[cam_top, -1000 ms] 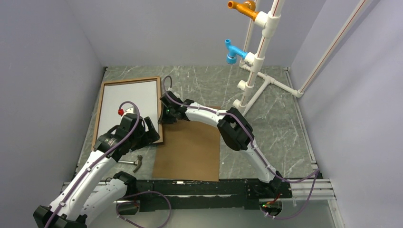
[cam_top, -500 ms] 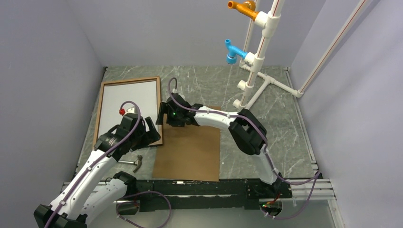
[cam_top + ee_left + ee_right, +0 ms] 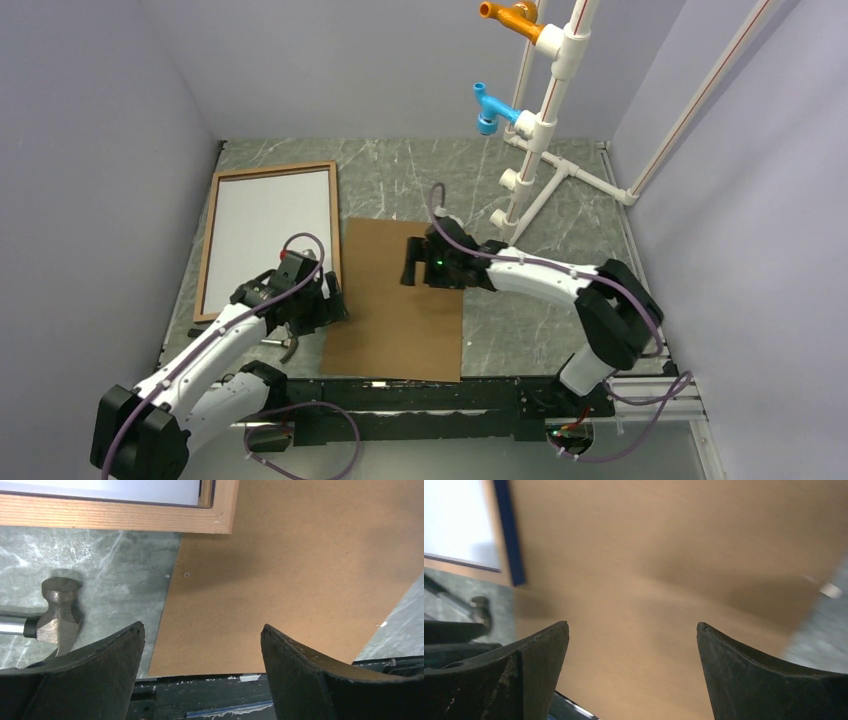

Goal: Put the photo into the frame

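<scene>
Top view: frame [image 3: 275,169] lies flat on the grey marbled surface [image 3: 570,260] at about 10 o'clock, wood face up. The photo [image 3: 268,235] sits inside the rails, white back up, so the print side is not visible. The left wrist view shows the frame's [image 3: 115,517] near right corner and a strip of the white photo [image 3: 100,487] just inside the rail. The right wrist view shows a navy edge of the frame [image 3: 509,530] beside the white sheet [image 3: 454,520], blurred.

A brown board [image 3: 400,310] lies flat at centre towards 6 o'clock. Its left edge is just beside the frame's right rail; I cannot tell whether they touch or overlap.

The left hand [image 3: 320,305] hovers at 7 o'clock over the frame's near right corner and the board's left edge. Its fingers [image 3: 100,650] are spread wide with nothing between them, and the board [image 3: 280,570] shows in the gap.

The right hand [image 3: 412,262] is over the upper part of the board, pointing to 9 o'clock. Its fingers [image 3: 754,665] are also wide apart and empty, with only the board [image 3: 649,555] below them.

A hammer [image 3: 290,345] lies on the surface at 7 o'clock, by the left hand. Its head [image 3: 57,607] is just left of the board.

A white pipe stand [image 3: 540,130] with blue and orange fittings stands at 1 o'clock.
</scene>
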